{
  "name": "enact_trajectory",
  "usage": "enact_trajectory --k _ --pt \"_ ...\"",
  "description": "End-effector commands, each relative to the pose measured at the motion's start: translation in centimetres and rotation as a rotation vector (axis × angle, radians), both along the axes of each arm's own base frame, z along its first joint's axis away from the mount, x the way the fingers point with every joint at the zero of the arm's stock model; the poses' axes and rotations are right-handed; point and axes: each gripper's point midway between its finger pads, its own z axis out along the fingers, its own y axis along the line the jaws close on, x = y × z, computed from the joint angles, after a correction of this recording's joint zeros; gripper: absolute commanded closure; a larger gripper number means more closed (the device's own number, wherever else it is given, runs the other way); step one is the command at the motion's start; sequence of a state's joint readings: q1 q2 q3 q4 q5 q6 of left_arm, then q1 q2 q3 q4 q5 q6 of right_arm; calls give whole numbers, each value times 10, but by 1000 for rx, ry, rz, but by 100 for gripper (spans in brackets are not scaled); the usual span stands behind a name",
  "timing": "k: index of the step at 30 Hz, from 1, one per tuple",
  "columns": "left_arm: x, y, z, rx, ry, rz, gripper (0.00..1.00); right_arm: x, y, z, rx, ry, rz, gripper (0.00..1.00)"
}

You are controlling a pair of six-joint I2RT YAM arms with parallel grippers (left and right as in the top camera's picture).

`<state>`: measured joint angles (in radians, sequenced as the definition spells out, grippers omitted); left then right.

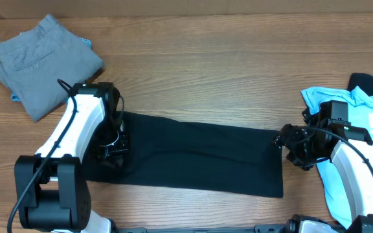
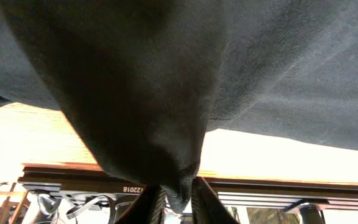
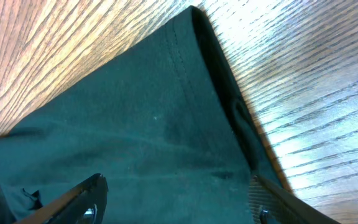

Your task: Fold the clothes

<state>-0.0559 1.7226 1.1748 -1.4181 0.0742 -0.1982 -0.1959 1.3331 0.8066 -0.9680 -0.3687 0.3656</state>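
The black T-shirt (image 1: 199, 155) lies as a long folded strip across the wooden table (image 1: 206, 71). My left gripper (image 1: 113, 153) is at its left end, shut on a pinch of the black fabric; in the left wrist view the cloth (image 2: 166, 93) hangs from the fingers (image 2: 178, 202) above the table. My right gripper (image 1: 283, 140) is at the strip's right end, open, its fingers (image 3: 178, 186) spread over the hemmed edge of the shirt (image 3: 135, 124). The grey trousers (image 1: 44, 61) lie folded at the back left. The light-blue printed tee (image 1: 361, 129) lies at the right.
Another dark garment (image 1: 371, 84) peeks out at the far right behind the light-blue tee. The right arm reaches over that tee. The table's front edge (image 2: 278, 183) runs just below the shirt.
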Motion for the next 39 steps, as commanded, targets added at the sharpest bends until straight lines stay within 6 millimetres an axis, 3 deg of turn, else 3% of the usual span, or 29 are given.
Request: enact_trajectory --k 1,6,12,17,24,33,36,39 --pt "-3 -7 -1 -39 14 -10 66 6 -3 6 -20 -34 4 23" --pt "2 -6 4 -35 -3 -10 62 7 -4 7 -21 -40 4 22" --pt "33 -7 36 -42 -97 -7 62 7 -4 7 -21 -40 4 22" --pt "44 -13 54 -43 -141 -30 59 7 -4 6 -21 -38 4 21" --pt "55 -6 44 4 -190 -52 49 7 -4 7 -21 -41 4 19" --pt "54 15 34 85 -186 -22 52 6 -3 6 -20 -36 4 18" --pt "55 24 33 100 -190 4 44 6 -3 6 -20 -33 3 17" --pt "61 27 28 82 -214 34 42 8 -4 6 -18 -37 -15 15"
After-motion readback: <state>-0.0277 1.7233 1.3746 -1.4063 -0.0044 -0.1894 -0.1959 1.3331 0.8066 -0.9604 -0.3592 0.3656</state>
